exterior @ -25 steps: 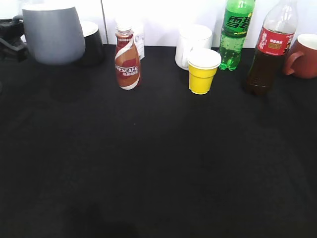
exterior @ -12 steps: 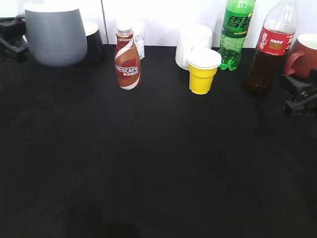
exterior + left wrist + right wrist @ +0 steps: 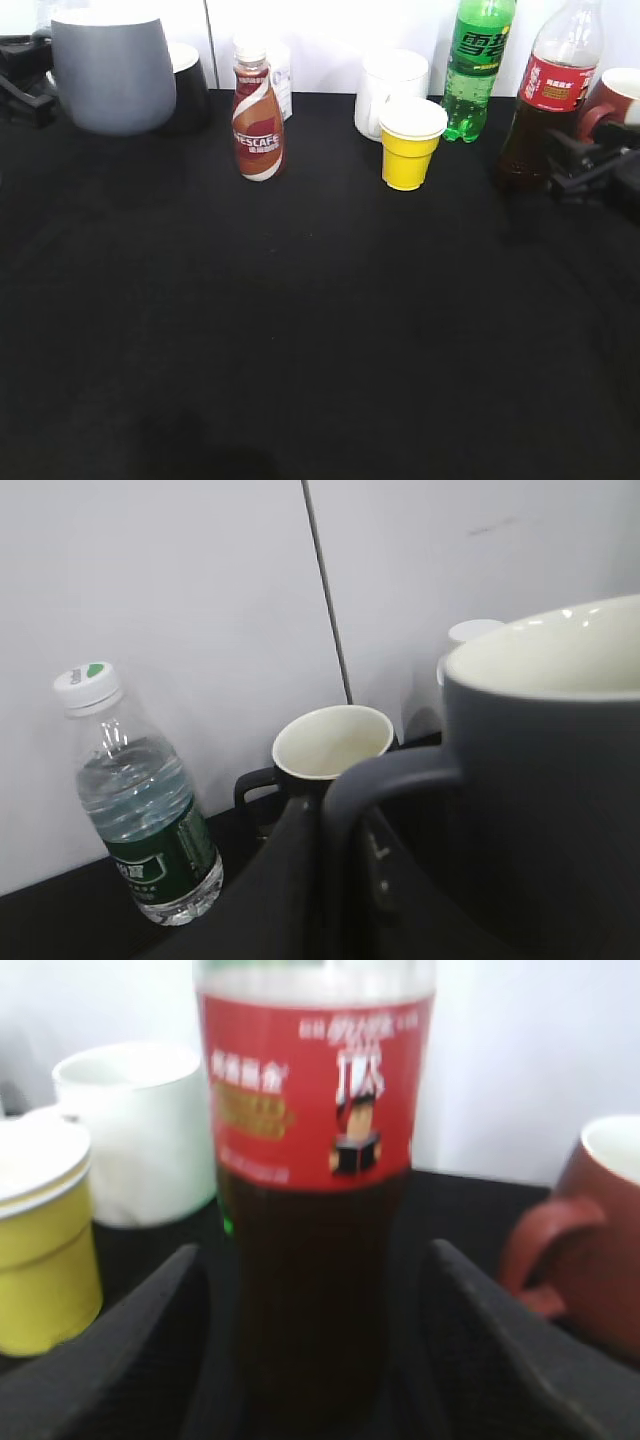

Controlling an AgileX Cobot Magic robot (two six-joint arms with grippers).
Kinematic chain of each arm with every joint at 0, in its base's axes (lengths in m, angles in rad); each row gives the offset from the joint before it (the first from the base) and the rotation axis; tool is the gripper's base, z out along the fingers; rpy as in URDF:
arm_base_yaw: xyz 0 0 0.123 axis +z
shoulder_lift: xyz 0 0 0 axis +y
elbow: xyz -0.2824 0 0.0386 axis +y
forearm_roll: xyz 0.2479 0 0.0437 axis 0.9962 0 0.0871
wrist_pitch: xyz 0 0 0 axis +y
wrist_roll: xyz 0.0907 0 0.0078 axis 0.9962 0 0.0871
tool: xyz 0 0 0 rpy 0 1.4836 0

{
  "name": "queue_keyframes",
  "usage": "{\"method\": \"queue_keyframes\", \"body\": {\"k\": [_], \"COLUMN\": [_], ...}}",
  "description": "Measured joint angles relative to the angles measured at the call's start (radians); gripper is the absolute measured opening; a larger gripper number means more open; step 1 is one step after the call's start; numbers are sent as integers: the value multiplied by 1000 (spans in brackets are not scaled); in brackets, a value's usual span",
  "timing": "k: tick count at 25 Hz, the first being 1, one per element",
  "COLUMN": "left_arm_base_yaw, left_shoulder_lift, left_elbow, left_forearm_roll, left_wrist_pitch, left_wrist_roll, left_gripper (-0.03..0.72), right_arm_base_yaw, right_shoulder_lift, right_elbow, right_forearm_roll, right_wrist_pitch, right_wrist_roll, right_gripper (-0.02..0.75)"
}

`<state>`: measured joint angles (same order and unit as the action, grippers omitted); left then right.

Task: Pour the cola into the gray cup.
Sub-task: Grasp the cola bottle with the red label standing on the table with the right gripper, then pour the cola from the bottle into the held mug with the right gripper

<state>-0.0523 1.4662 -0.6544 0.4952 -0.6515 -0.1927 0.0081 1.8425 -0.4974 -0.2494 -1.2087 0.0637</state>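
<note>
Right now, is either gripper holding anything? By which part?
The left gripper holds the gray cup by its loop handle. The right gripper holds nothing: its open fingers flank the lower body of the cola.

Clear glossy plastic cola [image 3: 545, 95] with a red label, a matt gray cup [image 3: 112, 72], matt black tablecloth [image 3: 300, 330].

Exterior view slants down the table; wrist views sit close, facing the back wall.
</note>
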Motion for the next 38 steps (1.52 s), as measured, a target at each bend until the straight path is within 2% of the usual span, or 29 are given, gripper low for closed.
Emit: {"method": "queue_keyframes", "body": {"k": [3, 6, 13, 23, 27, 30, 38], "left_arm_base_yaw": [0, 0, 0, 0, 0, 0, 0], "left_shoulder_lift": [0, 0, 0, 0, 0, 0, 0], "left_elbow": [0, 0, 0, 0, 0, 0, 0], "left_forearm_roll": [0, 0, 33, 39, 39, 39, 39], "left_wrist_pitch": [0, 0, 0, 0, 0, 0, 0], "left_wrist_roll": [0, 0, 0, 0, 0, 0, 1], "left_gripper": [55, 55, 55, 55, 55, 55, 55], "right_arm_base_yaw": [0, 0, 24, 27, 27, 27, 29], "right_shoulder_lift": [49, 52, 63, 124, 124, 124, 132], "right_elbow": [-42, -91, -182, -187, -187, -187, -188], "right_forearm_roll": [-29, -39, -64, -74, -93, -7, -17], "right_wrist_pitch": [0, 0, 52, 50, 47, 46, 53], "right_wrist_roll": [44, 77, 151, 192, 220, 221, 229], "right_gripper": [507, 557, 564, 566, 633, 634, 617]}}
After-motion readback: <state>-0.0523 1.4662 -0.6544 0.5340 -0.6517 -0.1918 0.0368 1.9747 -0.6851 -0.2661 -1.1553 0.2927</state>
